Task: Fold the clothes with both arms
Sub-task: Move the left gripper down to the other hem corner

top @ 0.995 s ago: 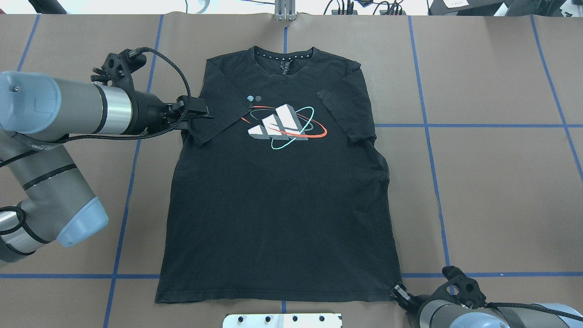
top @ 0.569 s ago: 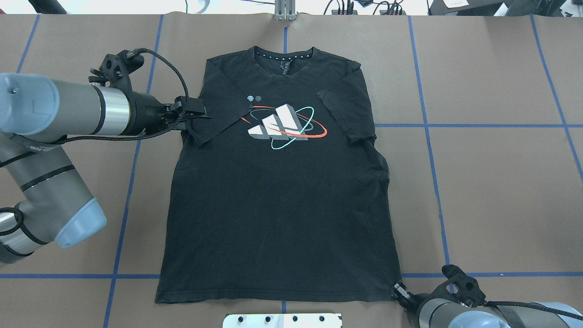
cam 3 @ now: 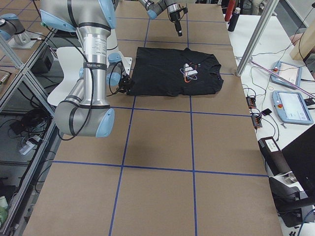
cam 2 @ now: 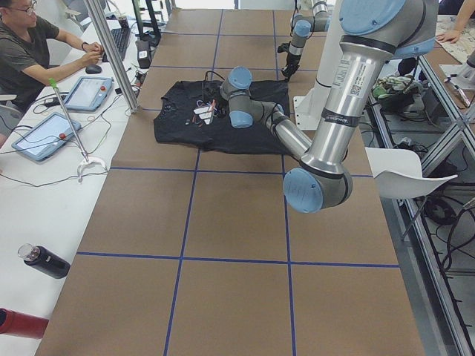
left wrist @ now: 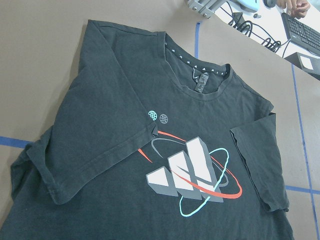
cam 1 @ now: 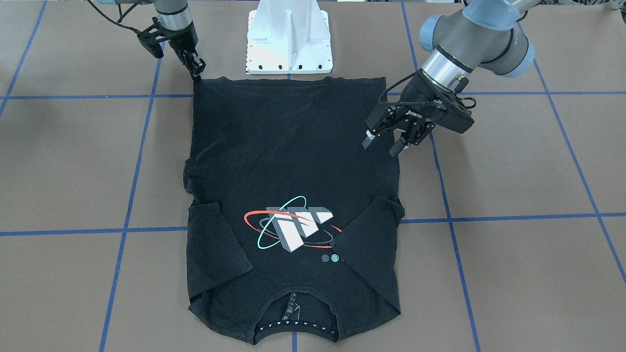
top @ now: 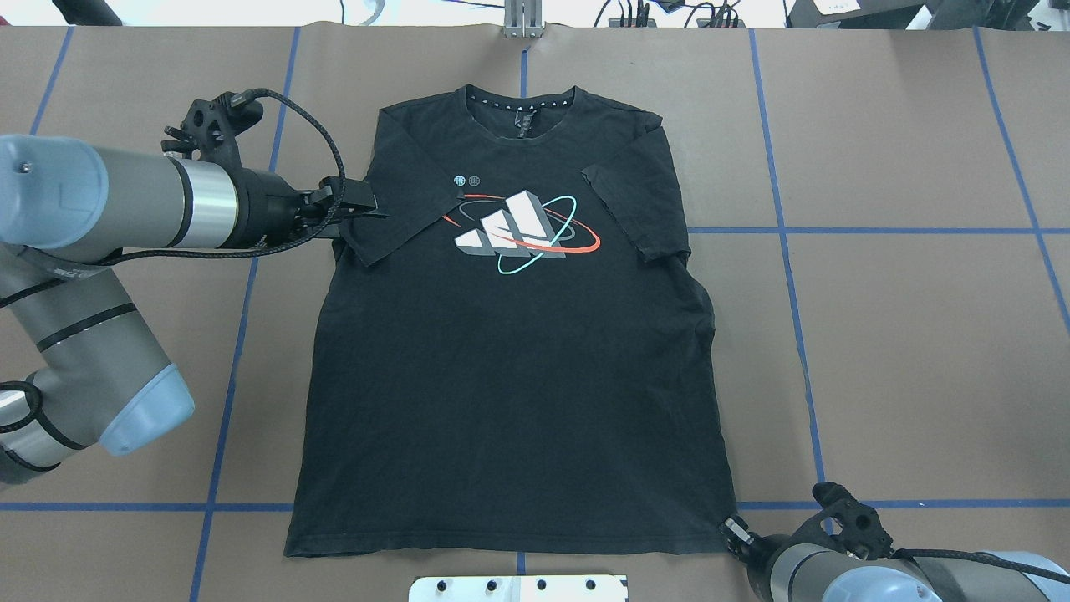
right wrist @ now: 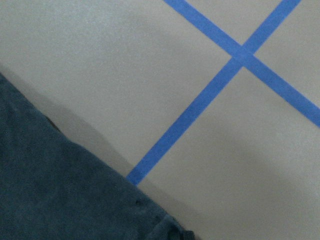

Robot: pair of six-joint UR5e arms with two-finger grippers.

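The black T-shirt [top: 501,376] lies flat on the table with its graphic [top: 522,230] up and both sleeves folded inward. It also shows in the front view [cam 1: 293,146] and the left wrist view [left wrist: 115,125]. My left gripper [cam 1: 381,145] is open and empty. It hovers over the shirt's side edge below the folded sleeve, and in the overhead view [top: 368,205] it overlaps that sleeve. My right gripper [cam 1: 197,73] looks shut on the shirt's hem corner, low at the table [top: 730,529]. The right wrist view shows only the shirt's edge [right wrist: 50,200]; its fingers are out of frame.
The white base block [cam 1: 289,39] stands just behind the hem. Blue tape lines [top: 786,251] cross the brown table. A metal bracket [top: 522,21] sits at the far edge. An operator [cam 2: 30,44] with tablets sits along the far side.
My left gripper has drawn back slightly toward its own side. My right arm has shifted slightly away from the near edge. The shirt lies as before.
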